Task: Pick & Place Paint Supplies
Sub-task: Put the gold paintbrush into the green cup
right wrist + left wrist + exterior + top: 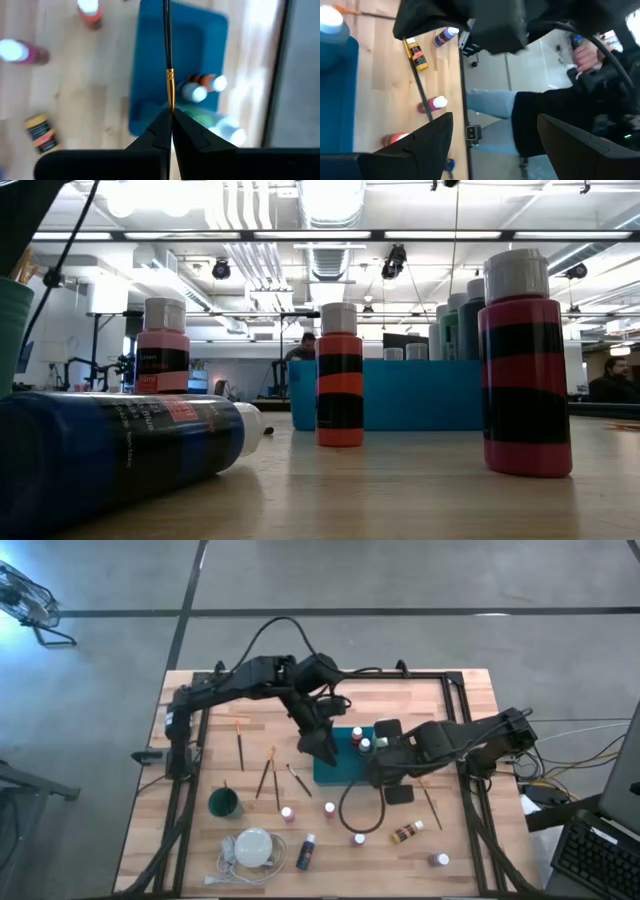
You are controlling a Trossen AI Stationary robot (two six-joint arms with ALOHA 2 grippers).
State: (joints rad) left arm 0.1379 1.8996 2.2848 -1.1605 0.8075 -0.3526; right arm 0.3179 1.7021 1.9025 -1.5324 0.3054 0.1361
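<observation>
The teal tray point(335, 768) lies mid-table with a few white-capped paint bottles point(360, 740) standing in it. My right gripper point(171, 116) hangs over the tray's right side point(375, 772), shut on a dark-handled brush point(167, 45). My left gripper point(495, 116) is open over the tray's left part point(325, 748), with nothing between its fingers. More bottles point(330, 808) and loose brushes point(265, 775) are scattered on the wood. In the low view, red-and-black bottles point(340, 375) stand before the tray point(400, 395); neither gripper shows there. My right gripper pinches the brush between its two fingertips at the near end of the gold ferrule point(171, 102); the bristles are hidden between the fingers. The fingers slant steeply down from above and lie along the brush. The handle runs on past the tips over the tray.
A green cup point(225, 803) and a white disc with a cord point(253, 845) sit near the front left. A blue bottle point(120, 450) lies on its side. A dark cable loop point(360, 810) hangs below the right arm. A person point(495, 102) stands beyond the table's edge.
</observation>
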